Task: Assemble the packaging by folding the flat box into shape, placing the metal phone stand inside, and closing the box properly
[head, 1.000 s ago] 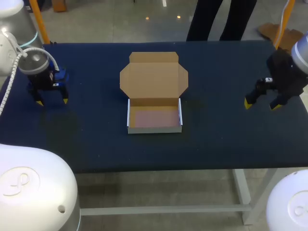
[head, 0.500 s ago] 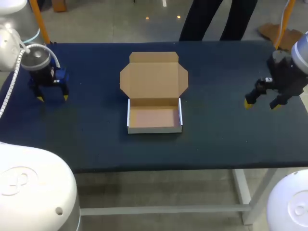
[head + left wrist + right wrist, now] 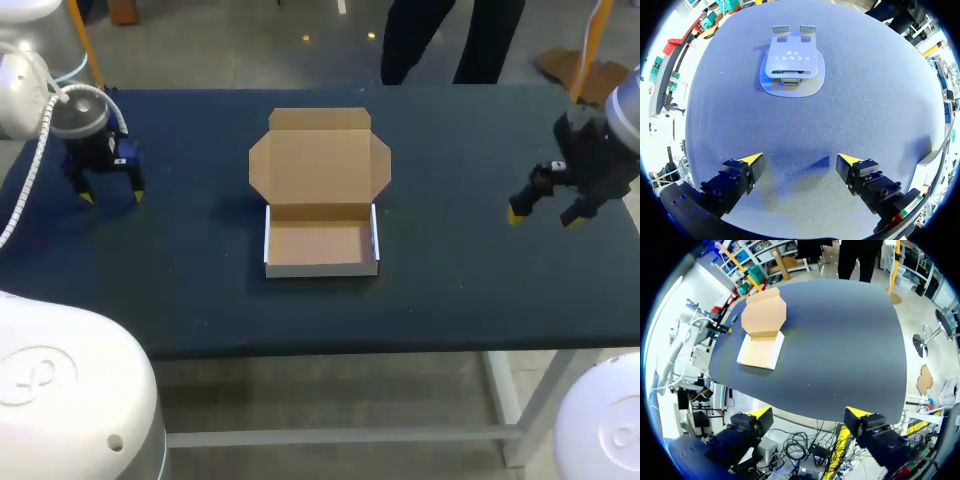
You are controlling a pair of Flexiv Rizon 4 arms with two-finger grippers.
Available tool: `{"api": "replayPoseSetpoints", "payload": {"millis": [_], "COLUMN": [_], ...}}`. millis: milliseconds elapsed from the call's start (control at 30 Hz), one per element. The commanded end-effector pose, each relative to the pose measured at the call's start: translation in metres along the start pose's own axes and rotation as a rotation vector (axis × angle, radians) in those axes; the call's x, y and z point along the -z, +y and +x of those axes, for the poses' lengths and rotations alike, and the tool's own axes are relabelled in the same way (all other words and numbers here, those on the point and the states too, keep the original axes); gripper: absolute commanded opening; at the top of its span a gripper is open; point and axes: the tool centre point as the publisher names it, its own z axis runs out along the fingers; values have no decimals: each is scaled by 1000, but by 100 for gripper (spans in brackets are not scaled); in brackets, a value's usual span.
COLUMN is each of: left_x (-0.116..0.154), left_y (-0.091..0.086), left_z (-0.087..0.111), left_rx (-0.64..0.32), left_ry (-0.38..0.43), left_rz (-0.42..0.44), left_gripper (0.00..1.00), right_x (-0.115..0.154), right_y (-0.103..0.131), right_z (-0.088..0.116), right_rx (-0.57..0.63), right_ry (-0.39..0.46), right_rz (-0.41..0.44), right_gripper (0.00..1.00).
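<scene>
A dark blue table seen from above, with one robot arm at each end and an open cardboard box in the middle. The left arm comes in from the far left corner and points its gripper straight down, close over the cloth, fingers spread wide and holding nothing. The right arm comes in at the right edge, its gripper tilted and raised, fingers likewise parted and empty. The box sits between the two grippers, well apart from both, its shallow tray upright and its lid laid flat on the far side. In the left wrist view the metal phone stand lies folded on the cloth well ahead of the open left gripper, with bare cloth between them; from above the stand cannot be made out. In the right wrist view the table edge runs just ahead of the right gripper, with open cloth between that edge and the box
</scene>
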Motion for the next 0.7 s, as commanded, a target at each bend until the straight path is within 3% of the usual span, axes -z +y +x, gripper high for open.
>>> {"api": "replayPoseSetpoints", "payload": {"millis": [33,700], "left_x": [-2,-8], "left_y": [-12,-44], "left_z": [-1,-1], "left_rx": [0,-10], "left_ry": [-4,0], "left_rz": [-16,-35], "left_gripper": [100,100], "right_x": [3,3], "right_y": [-1,-1], "right_z": [0,0], "right_rx": [1,1], "right_ry": [0,0], "right_rz": [4,4], "right_gripper": [100,100]}}
